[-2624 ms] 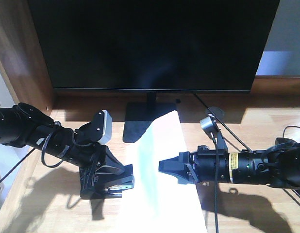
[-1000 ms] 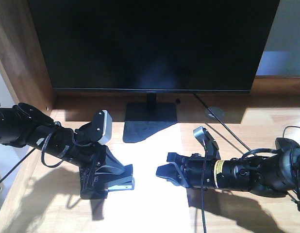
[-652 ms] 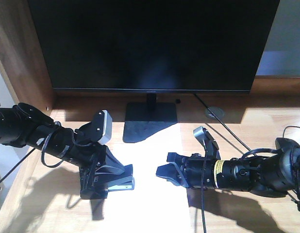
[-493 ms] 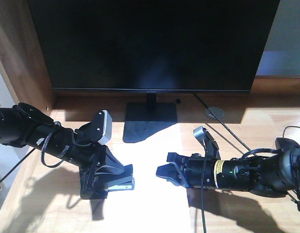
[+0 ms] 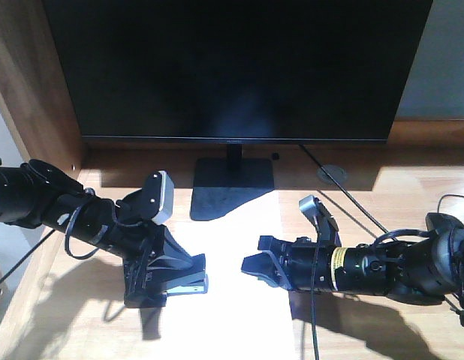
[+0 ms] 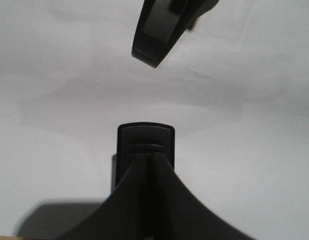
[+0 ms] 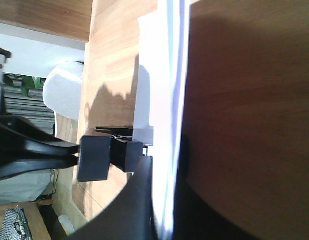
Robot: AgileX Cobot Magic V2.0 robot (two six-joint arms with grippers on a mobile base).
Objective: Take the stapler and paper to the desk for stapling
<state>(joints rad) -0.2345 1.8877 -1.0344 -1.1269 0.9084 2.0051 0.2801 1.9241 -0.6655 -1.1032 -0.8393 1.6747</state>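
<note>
Held up off the desk (image 5: 412, 187) in front of the monitor's stand (image 5: 233, 187), the paper (image 5: 232, 300) appears not yet delivered in the front-facing view; the left gripper (image 5: 188, 279) sits at the sheet's left edge, closed around the stapler (image 5: 188, 283), whose silver strip shows beneath, while the right gripper (image 5: 256, 262) rests at the sheet's right edge, below and right of the stand. The paper still has to be set down, so I judge more than the stapling itself remains. Faint lettering on the monitor (image 5: 232, 67) bezel above the stand is too small to read, and a yellow label on the right arm is illegible. From the left wrist view, the stapler (image 6: 145, 145) juts from the pinched fingers over white paper (image 6: 244, 100). From the right wrist view, the fingers seem clamped on the paper (image 7: 162, 100) edge, though the gap is hard to make out.
</note>
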